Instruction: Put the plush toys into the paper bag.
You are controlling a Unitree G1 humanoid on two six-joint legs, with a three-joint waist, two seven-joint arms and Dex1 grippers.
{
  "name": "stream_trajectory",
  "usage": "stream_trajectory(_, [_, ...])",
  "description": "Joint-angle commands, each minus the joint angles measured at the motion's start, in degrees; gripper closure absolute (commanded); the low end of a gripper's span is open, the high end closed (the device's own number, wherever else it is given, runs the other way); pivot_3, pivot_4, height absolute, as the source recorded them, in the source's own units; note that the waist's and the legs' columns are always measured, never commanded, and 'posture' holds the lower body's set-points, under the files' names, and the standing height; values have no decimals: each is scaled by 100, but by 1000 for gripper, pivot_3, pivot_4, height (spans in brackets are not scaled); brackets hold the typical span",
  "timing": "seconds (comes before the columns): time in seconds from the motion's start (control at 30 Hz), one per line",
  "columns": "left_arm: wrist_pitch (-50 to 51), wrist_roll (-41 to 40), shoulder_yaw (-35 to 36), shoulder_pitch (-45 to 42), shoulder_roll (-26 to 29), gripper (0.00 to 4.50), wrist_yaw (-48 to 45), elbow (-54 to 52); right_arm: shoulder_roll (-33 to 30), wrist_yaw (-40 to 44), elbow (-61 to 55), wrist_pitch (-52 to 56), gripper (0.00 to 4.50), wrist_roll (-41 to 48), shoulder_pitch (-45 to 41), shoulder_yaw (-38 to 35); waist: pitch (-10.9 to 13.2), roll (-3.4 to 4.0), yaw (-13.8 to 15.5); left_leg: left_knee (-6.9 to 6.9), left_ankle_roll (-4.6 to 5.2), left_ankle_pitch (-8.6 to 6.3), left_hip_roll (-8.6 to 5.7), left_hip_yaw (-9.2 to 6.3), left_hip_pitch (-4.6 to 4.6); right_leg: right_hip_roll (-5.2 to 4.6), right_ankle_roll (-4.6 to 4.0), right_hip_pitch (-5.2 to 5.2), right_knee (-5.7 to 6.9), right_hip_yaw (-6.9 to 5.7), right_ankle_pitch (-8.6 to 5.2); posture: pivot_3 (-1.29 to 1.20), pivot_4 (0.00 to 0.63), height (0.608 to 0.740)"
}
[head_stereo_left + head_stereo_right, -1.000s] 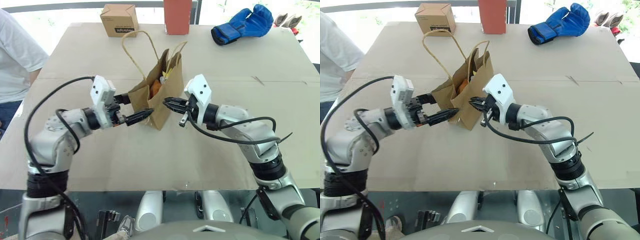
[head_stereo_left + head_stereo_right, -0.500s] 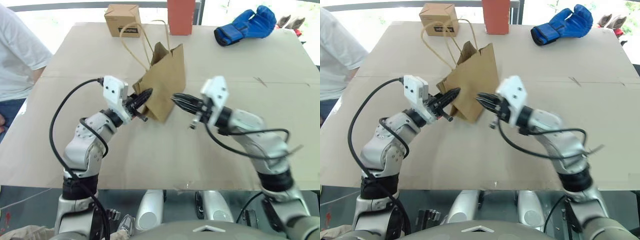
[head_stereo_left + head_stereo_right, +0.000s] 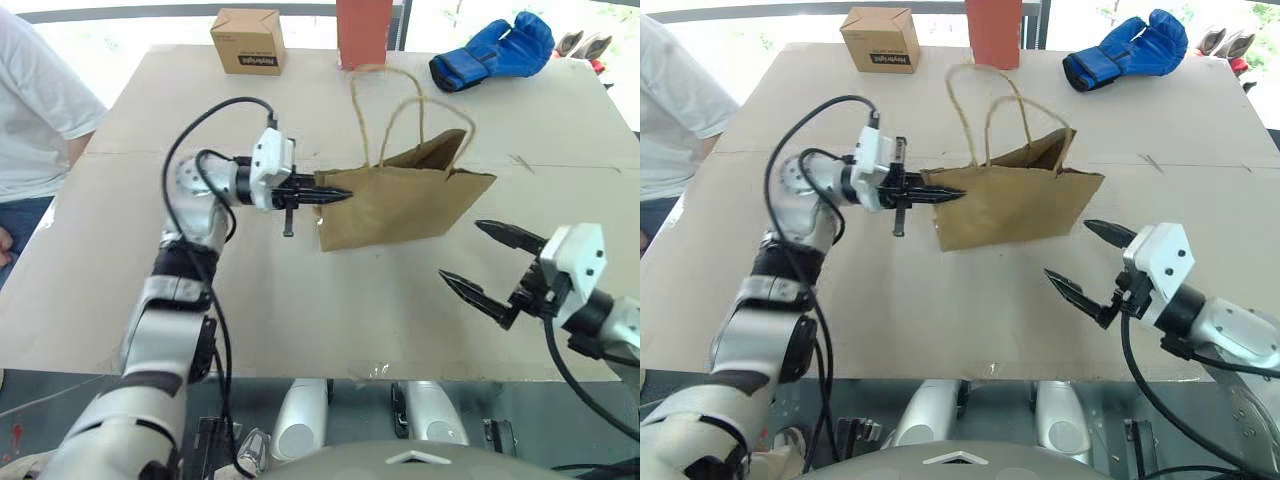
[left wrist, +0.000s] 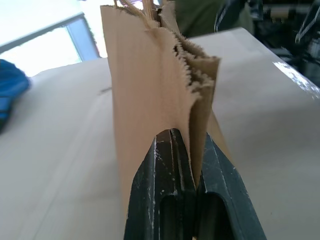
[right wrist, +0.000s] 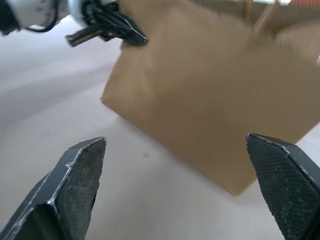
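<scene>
Fingers of the left gripper pinching the paper bag edge at 9 o'clock, right gripper spread wide at 5 o'clock: hold firm, keep upright mid-bench.

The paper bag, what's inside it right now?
Nothing inside shows. The paper bag stands with its brown side to the head camera, and the left gripper pinches its top edge, so any contents stay hidden.

Paper bag mid-table, small box, boxing glove behind it
</scene>
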Motion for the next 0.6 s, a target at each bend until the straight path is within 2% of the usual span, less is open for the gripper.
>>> stream_trajectory(0.03, [-528,145,244,-544,-102,3363,-56,936,-72,-199,-331,-16,0,-6,95,-166,1,-1,-27,0,1,0,2,1,0,0,7,-1,0,1,-4,0,150,740])
stream_trajectory(0.13, [-713,154,395,-614,-28,2238,-7,1156,-16,-407,-461,-11,0,-71,241,-127,1,-1,-47,-2,1,0,2,-3,0,2,15,-1,2,-2,-9,0,150,740])
stream_trajectory(0.17, [-875,184,485,-569,8,1549,183,1170,-4,-465,-464,-34,0,-128,292,-92,1,-1,-55,-4,1,-1,2,-3,1,1,13,-1,3,-2,-7,0,150,740])
stream_trajectory(0.2, [-925,211,569,-514,52,1162,392,1168,8,-502,-455,-72,0,-183,344,-61,1,-1,-58,-5,1,-1,3,-4,0,2,8,-1,3,-3,-4,0,150,740])
stream_trajectory(0.27, [-656,160,748,-189,241,1039,650,900,34,-549,-355,-159,0,-314,446,-3,0,-1,-73,-4,1,-1,3,-4,2,1,0,0,4,-2,0,0,150,740])
stream_trajectory(0.33, [59,-72,933,293,413,1039,855,217,110,-527,-255,-274,0,-318,585,-124,0,0,-118,-4,1,0,3,-4,4,1,0,0,9,-1,0,0,150,740])
stream_trajectory(0.47, [1863,-624,1443,1933,856,1039,1853,-2210,187,-199,-8,-532,0,-199,1035,-664,0,0,-132,-4,0,-1,9,-3,9,-1,-3,0,22,6,1,0,150,740])
stream_trajectory(0.6, [3600,-1447,2154,4182,1386,1039,2516,-4715,178,410,297,-898,0,-99,1736,-1456,-3,4,-122,-3,-2,0,16,-2,13,-6,-7,2,27,6,0,0,150,740])
